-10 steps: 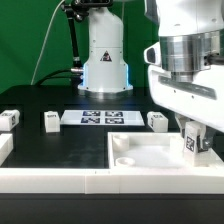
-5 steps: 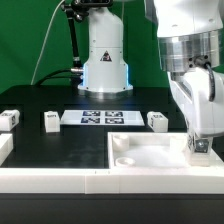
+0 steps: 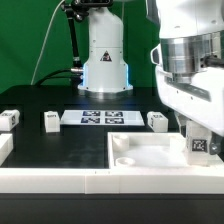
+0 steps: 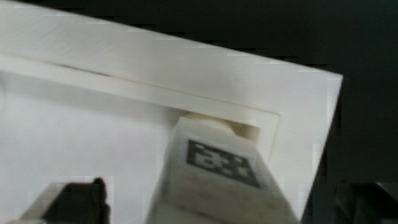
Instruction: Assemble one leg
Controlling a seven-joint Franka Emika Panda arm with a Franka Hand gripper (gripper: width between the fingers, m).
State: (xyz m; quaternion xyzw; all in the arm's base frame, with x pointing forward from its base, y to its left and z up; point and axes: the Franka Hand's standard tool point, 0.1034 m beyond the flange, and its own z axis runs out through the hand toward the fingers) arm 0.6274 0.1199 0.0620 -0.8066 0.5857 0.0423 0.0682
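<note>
One leg (image 3: 198, 147), a short white post with a black-and-white tag, stands upright at the near corner of the large white rimmed panel (image 3: 150, 157) at the exterior view's right. My gripper (image 3: 199, 135) is straight above it with a finger on each side. In the wrist view the leg (image 4: 217, 165) rises between my gripper's (image 4: 222, 208) jaws, and a strip of white panel shows between the dark finger (image 4: 80, 200) and the leg, so the jaws stand open around it. Three more legs (image 3: 8, 119) (image 3: 51, 121) (image 3: 157, 121) lie on the black table.
The marker board (image 3: 100, 118) lies flat mid-table, behind the panel. The robot base (image 3: 105, 60) stands at the back. A white rail (image 3: 50, 180) runs along the front edge.
My gripper turned about the leg: half a second ago its jaws were closer together, now they stand open. The leg stays at the same corner.
</note>
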